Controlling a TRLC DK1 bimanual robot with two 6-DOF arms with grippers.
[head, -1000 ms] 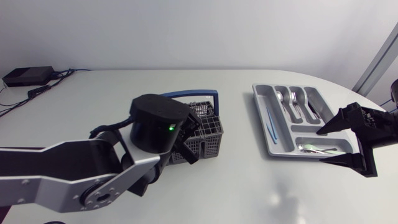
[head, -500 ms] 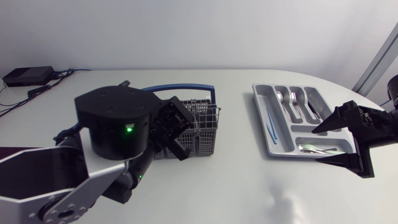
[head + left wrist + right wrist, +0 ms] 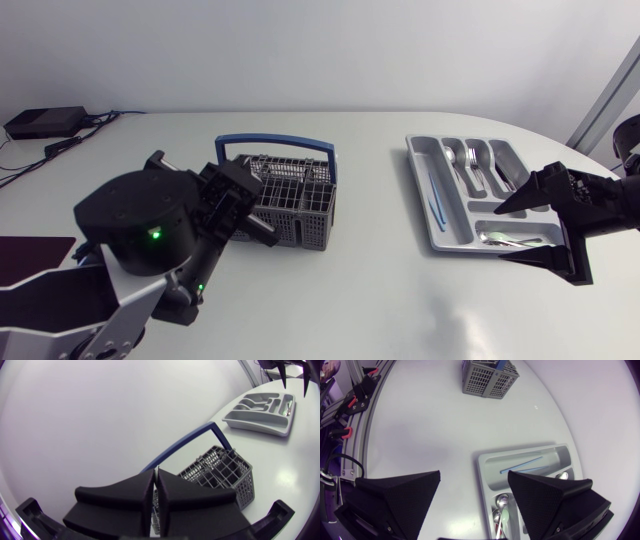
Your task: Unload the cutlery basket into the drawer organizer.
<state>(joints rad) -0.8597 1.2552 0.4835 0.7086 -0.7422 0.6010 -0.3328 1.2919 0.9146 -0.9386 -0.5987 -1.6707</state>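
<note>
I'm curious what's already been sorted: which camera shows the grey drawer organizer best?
The head view: it looks down into nearly every compartment of the drawer organizer; the right gripper covers one corner. The right wrist view catches only part, past the gripper; the left wrist view shows it small and distant.

You've got a grey plastic cutlery basket (image 3: 290, 210) there, matt lattice walls, with a smooth blue plastic handle (image 3: 275, 143), on a white table (image 3: 380, 290) that's smooth with a soft sheen. Over in the pale grey drawer organizer (image 3: 422, 190), moulded plastic with a satin finish, the spoons (image 3: 470, 158) gleam like polished metal. Your right claw (image 3: 474, 474) shows matt black fingers with a fine grainy texture.
</note>
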